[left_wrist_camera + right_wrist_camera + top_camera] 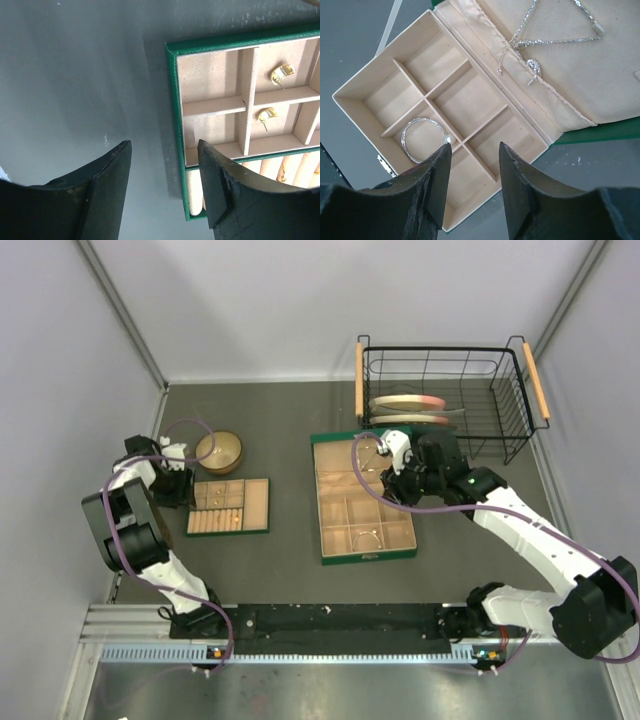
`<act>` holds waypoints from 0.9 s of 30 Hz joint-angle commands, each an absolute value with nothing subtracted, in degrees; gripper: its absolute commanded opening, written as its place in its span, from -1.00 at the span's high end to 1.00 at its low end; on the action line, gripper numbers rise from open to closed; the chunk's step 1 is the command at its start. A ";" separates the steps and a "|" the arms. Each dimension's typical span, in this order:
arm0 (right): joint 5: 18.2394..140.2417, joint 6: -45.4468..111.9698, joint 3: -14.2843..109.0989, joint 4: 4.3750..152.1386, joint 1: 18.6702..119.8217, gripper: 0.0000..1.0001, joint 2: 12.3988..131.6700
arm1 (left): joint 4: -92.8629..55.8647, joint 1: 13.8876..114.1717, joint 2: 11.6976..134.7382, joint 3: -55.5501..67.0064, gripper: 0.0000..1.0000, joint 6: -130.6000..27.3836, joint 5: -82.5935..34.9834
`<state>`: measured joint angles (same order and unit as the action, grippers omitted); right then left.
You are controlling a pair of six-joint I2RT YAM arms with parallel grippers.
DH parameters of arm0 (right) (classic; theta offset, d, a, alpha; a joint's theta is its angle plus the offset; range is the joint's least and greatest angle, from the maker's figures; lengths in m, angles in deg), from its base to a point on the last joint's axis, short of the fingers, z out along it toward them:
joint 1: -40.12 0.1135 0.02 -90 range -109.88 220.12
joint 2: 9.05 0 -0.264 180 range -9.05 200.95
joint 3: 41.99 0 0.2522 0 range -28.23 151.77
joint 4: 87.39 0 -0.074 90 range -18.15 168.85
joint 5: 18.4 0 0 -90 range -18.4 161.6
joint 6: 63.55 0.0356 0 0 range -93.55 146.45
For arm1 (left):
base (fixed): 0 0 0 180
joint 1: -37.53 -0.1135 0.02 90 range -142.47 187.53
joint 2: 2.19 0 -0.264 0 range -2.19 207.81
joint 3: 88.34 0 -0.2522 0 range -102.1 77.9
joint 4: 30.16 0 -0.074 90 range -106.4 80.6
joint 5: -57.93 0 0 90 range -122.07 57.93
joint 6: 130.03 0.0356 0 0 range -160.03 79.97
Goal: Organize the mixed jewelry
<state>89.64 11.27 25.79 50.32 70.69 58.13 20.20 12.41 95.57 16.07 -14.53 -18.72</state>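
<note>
A thin silver bracelet hoop (422, 139) with a pearl lies in one compartment of the large green box (322, 500); it also shows in the top view (368, 535). A fine silver chain necklace (545, 31) lies on the box's padded beige lid section. Two tiny gold earrings (281, 72) (267, 115) sit in compartments of the small green box (172, 100). My right gripper (472, 150) is open and empty above the large box's compartments. My left gripper (165, 147) is open and empty at the small box's left edge.
A round wooden bowl (219, 450) stands behind the small green box (230, 506). A black wire rack (445, 400) holding plates stands at the back right, just behind my right gripper (392, 480). My left gripper (183, 490) is near the left wall.
</note>
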 commanded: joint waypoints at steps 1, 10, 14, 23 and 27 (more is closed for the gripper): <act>90.67 11.68 26.18 51.08 70.35 0.13 57.57 | 18.59 12.22 96.34 13.83 -0.20 -15.86 -16.86; 89.88 11.59 26.18 51.16 70.35 0.17 57.66 | 15.25 13.01 98.01 16.02 0.02 -16.56 -20.55; 89.53 11.86 26.27 51.08 70.27 0.18 57.57 | 14.37 13.36 98.71 17.60 0.46 -16.56 -21.08; 84.19 11.86 26.35 50.99 70.27 0.26 57.84 | 14.36 13.36 95.64 20.68 1.00 -16.65 -20.29; 79.08 9.05 25.22 51.08 70.35 0.30 58.54 | 16.64 13.36 93.35 21.03 1.00 -16.39 -19.41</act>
